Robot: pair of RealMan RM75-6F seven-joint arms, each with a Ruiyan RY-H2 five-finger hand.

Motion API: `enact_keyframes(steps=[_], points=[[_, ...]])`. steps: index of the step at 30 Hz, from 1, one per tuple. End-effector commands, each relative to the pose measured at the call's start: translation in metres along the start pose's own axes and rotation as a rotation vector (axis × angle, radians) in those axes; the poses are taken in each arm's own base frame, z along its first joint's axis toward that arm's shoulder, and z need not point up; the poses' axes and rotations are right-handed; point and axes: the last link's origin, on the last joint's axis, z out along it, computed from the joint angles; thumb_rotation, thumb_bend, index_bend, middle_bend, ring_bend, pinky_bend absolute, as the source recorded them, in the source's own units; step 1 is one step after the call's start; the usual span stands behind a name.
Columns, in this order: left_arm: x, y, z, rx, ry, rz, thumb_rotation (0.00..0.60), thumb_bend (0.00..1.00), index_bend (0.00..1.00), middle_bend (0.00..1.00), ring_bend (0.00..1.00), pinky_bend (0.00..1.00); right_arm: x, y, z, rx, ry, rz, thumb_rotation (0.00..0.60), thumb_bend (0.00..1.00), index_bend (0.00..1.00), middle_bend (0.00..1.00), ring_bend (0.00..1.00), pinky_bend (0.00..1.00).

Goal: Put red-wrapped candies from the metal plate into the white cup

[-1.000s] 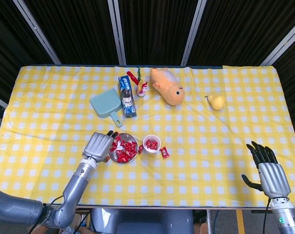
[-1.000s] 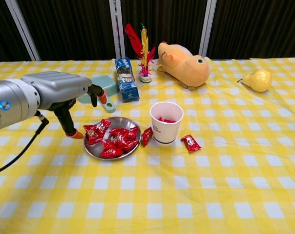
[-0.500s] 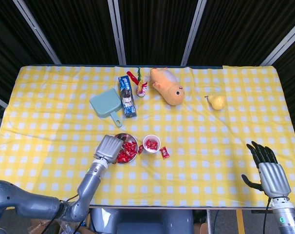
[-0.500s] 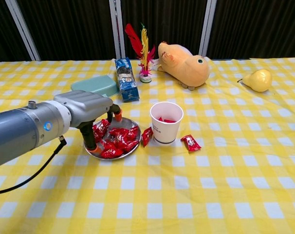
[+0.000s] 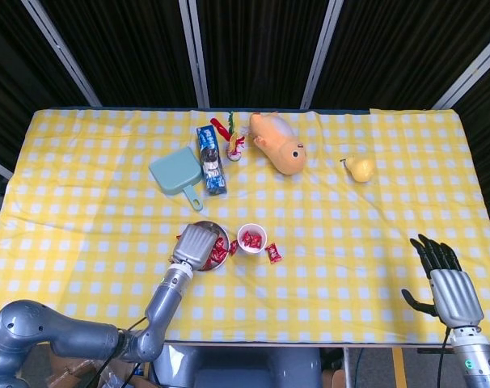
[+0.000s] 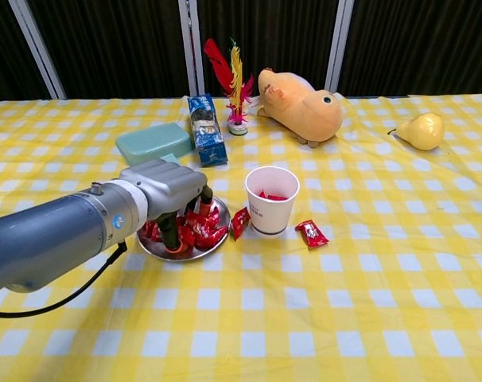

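Observation:
The metal plate (image 6: 200, 254) (image 5: 208, 225) holds a pile of red-wrapped candies (image 6: 208, 230) (image 5: 220, 248). My left hand (image 6: 168, 188) (image 5: 196, 244) hangs over the plate's left half, its fingertips (image 6: 174, 246) pointing down into the pile and spread apart; no candy is lifted. The white cup (image 6: 272, 200) (image 5: 251, 238) stands just right of the plate with red candy (image 6: 266, 195) inside. One loose candy (image 6: 239, 222) leans against the cup and another (image 6: 311, 231) (image 5: 273, 254) lies to its right. My right hand (image 5: 444, 281) rests with fingers spread at the front right edge, seen only in the head view.
Behind the plate sit a teal dustpan (image 6: 153, 142), a blue packet (image 6: 204, 129) and a feathered shuttlecock (image 6: 236, 87). An orange plush toy (image 6: 300, 99) lies behind the cup. A yellow pear (image 6: 420, 130) sits at the far right.
My left hand has moved right from beside the plate to over it, and its fingers have dropped into the candies. The right hand has not moved.

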Motion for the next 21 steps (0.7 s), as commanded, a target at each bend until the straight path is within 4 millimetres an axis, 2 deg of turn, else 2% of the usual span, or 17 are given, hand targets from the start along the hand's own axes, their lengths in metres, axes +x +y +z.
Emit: enact_keyframes(steps=[1, 3, 12, 21], points=[[-0.001, -0.002, 0.0, 0.006, 0.006, 0.002, 0.6, 0.42, 0.51, 0.6, 0.84, 0.94, 0.0, 0.0, 0.0, -0.001, 0.0, 0.0, 0.6, 0.34, 0.0, 0.0, 0.0, 0.0], [-0.001, -0.006, 0.0, 0.013, 0.016, 0.001, 0.6, 0.44, 0.53, 0.63, 0.84, 0.94, 0.0, 0.0, 0.0, -0.001, 0.0, 0.0, 0.6, 0.34, 0.0, 0.0, 0.0, 0.0], [0.012, -0.025, -0.001, 0.051, 0.063, -0.01, 0.6, 0.44, 0.54, 0.64, 0.84, 0.94, 0.0, -0.001, -0.001, -0.003, 0.001, -0.002, 0.6, 0.34, 0.0, 0.0, 0.0, 0.0], [0.045, -0.037, -0.009, 0.055, 0.136, -0.029, 0.6, 0.44, 0.54, 0.64, 0.84, 0.94, -0.001, -0.001, -0.001, -0.002, 0.002, -0.001, 0.6, 0.34, 0.0, 0.0, 0.0, 0.0]])
